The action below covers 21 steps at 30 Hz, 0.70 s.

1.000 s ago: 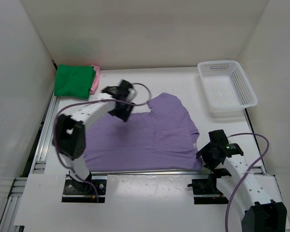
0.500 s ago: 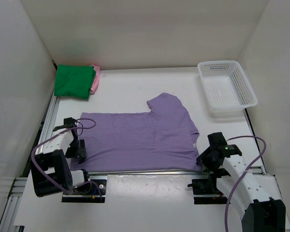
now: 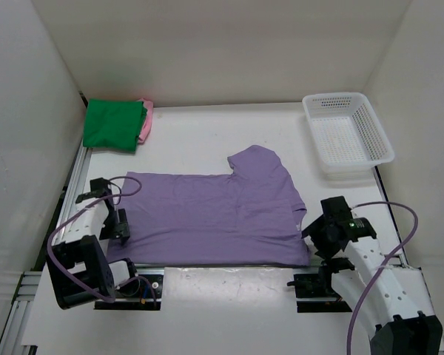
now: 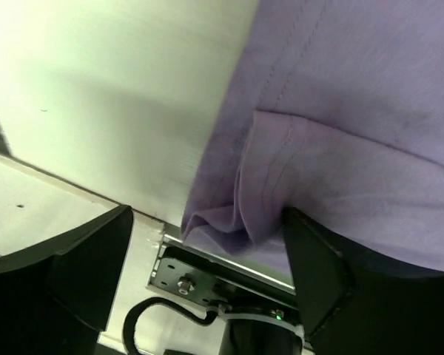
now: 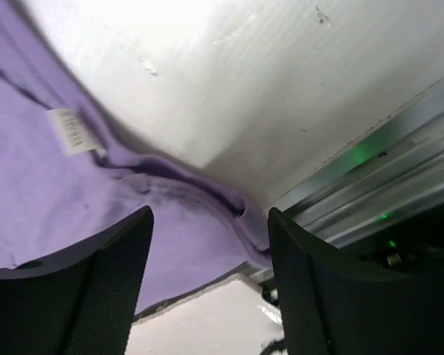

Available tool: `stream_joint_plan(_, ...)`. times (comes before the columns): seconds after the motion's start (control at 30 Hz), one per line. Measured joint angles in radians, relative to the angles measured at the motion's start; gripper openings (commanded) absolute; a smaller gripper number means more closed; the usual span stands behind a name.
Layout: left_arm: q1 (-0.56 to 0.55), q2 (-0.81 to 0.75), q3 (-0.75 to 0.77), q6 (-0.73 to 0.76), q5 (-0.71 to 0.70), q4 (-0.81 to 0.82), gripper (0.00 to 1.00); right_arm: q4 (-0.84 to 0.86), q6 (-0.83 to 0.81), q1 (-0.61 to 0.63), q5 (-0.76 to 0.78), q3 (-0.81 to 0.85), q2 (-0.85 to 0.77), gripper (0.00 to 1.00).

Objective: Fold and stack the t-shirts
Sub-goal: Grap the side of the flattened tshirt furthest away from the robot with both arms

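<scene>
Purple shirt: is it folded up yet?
No, the purple shirt lies only partly folded on the table, with one sleeve sticking out.

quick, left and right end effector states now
Left end effector: open, straddling a corner of the purple t-shirt, not gripping.
Right end effector: open over the shirt's other near corner, holding nothing.

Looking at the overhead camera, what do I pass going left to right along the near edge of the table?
left pincer → light purple t-shirt, partly folded → right pincer
</scene>
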Motion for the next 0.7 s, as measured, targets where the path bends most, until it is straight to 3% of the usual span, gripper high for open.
stream_joint_plan(0.1,0.004,-0.016,0.08,-0.001,0.0,-0.023,1.0,-0.031,-0.03,0.0,0.035,0.111,0.064,0.75)
stream_joint_plan(0.13,0.006,-0.018,0.123,-0.002,0.0,-0.022,1.0,-0.038,-0.046,0.0,0.044,0.163,0.087,0.94)
stream_joint_plan(0.17,0.01,-0.018,0.18,-0.002,0.002,-0.025,1.0,-0.043,-0.068,0.001,0.05,0.216,0.111,1.0)
stream_joint_plan(0.3,0.011,0.042,0.424,-0.003,0.066,0.015,1.0,0.016,-0.224,0.017,0.028,0.486,0.287,1.0)
stream_joint_plan(0.4,-0.016,0.198,0.58,-0.006,0.098,0.057,0.93,0.029,-0.361,0.021,-0.002,0.792,0.59,1.0)
stream_joint_plan(0.57,-0.058,0.562,0.766,-0.006,0.171,0.109,0.92,0.032,-0.523,0.024,-0.022,1.388,1.175,0.94)
stream_joint_plan(0.7,-0.068,0.767,0.894,-0.006,0.228,0.112,0.92,0.035,-0.583,0.024,-0.051,1.835,1.584,0.91)
